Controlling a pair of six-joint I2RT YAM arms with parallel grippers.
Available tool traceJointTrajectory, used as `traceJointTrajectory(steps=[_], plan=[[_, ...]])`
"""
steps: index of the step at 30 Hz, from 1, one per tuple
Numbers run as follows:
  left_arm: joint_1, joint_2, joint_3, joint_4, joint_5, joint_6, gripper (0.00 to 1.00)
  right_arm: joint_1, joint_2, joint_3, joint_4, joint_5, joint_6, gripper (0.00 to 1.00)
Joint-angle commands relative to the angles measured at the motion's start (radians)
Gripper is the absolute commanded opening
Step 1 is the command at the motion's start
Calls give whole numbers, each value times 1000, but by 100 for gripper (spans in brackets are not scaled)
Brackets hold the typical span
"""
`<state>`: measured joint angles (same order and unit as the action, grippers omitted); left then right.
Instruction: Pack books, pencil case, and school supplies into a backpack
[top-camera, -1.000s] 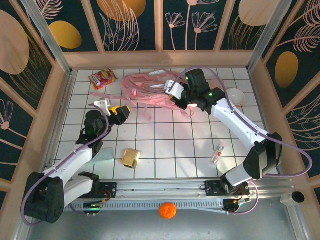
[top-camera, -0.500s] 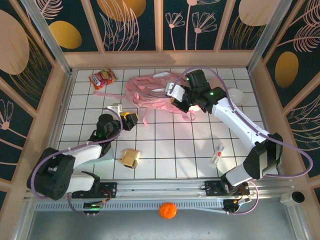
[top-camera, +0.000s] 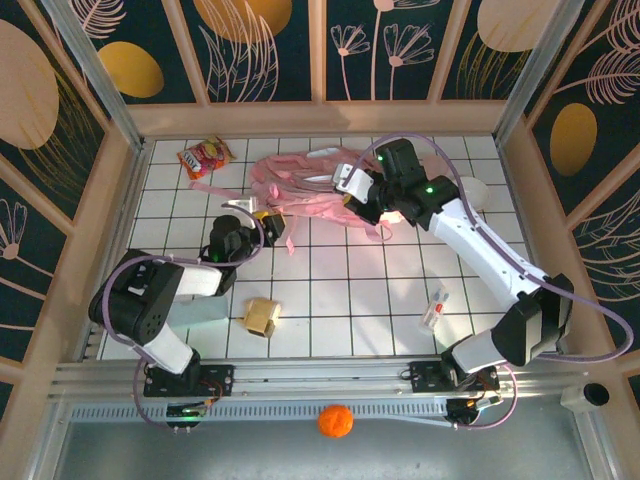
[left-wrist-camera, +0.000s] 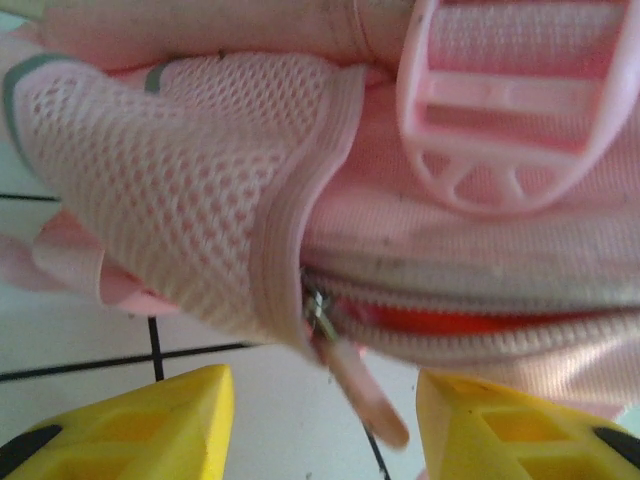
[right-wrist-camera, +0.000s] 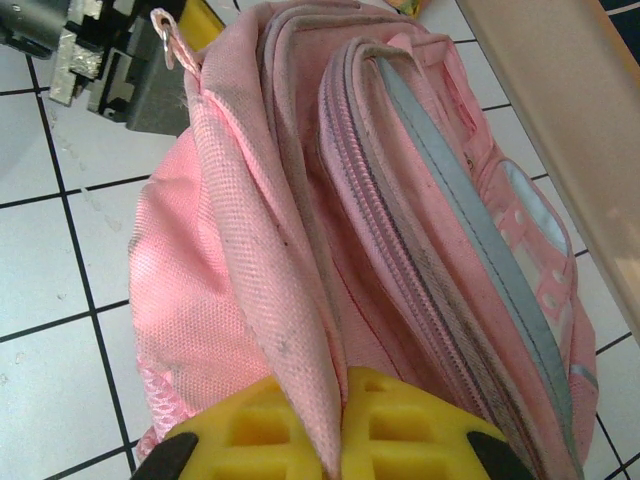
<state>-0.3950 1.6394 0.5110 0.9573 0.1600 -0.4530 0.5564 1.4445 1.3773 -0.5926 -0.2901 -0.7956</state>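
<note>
White-and-black arms (top-camera: 480, 250), lilac cables (top-camera: 415, 139), yellow end effector fingers (left-wrist-camera: 130, 420)

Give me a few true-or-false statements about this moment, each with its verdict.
1. The right arm's jaws are shut on the fabric of the backpack. True.
2. The left arm's jaws are clamped on the zipper pull. False: they stand apart, with the pull between them.
3. The tan box is inside the backpack. False: it sits on the table, apart from the backpack.
4. The snack bag lies near the table's far-left corner. True.
</note>
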Motion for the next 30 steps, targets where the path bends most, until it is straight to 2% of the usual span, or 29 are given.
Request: traceJointTrajectory(steps=[1, 6, 11, 17, 23, 30], plan=[[-7, 38, 47, 75, 35, 27, 43, 5, -63, 4, 105, -49, 41, 0], [-10, 41, 60, 50, 80, 33, 14, 9, -60, -24, 178, 21, 124, 0], [-11, -6, 29, 29, 166, 18, 0, 52, -35, -60, 256, 122, 204, 0], [-11, -62, 18, -11, 275, -15, 0, 65, -6, -100, 332, 246, 316, 0], [-11, -126, 41, -123, 415, 21, 0, 57, 23, -142, 364, 397, 427, 0], [-13, -199, 107, -277, 623, 97, 0, 80, 48, -197, 464, 363, 521, 0]])
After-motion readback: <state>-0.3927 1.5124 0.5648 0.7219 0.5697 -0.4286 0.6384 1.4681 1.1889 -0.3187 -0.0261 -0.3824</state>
